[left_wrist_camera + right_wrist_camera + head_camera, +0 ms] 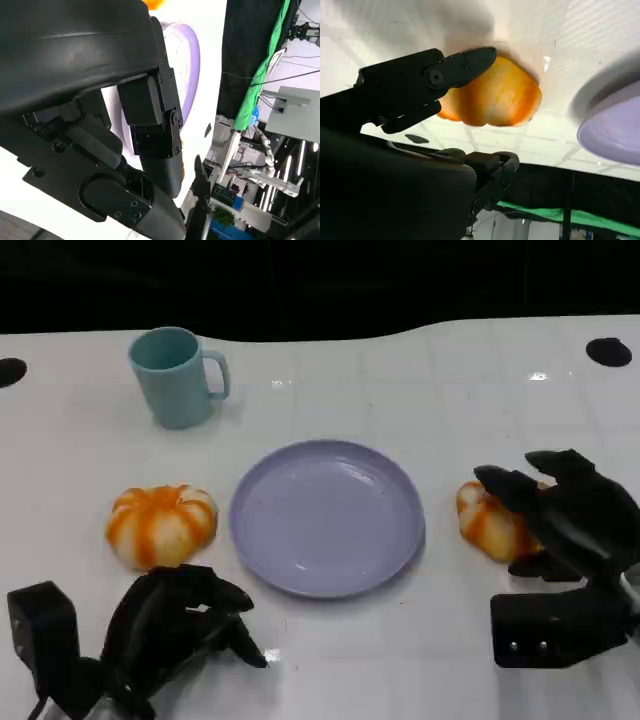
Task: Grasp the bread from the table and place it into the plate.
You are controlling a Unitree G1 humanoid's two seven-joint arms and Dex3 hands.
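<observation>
Bread (487, 521) lies right of the lilac plate (327, 517) in the head view, the right hand (560, 510) spread over it, not gripping; the left hand (175, 625) rests loose, holding nothing; the right wrist view shows fingers (465, 65) bracketing bread (495, 97).

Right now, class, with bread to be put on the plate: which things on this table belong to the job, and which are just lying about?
Part of the job:
- bread by the right hand
- bread left of the plate
- purple plate
- right hand, fingers spread around the near bread
- left hand, holding nothing

Just lying about:
- teal mug, at the back of the white table
</observation>
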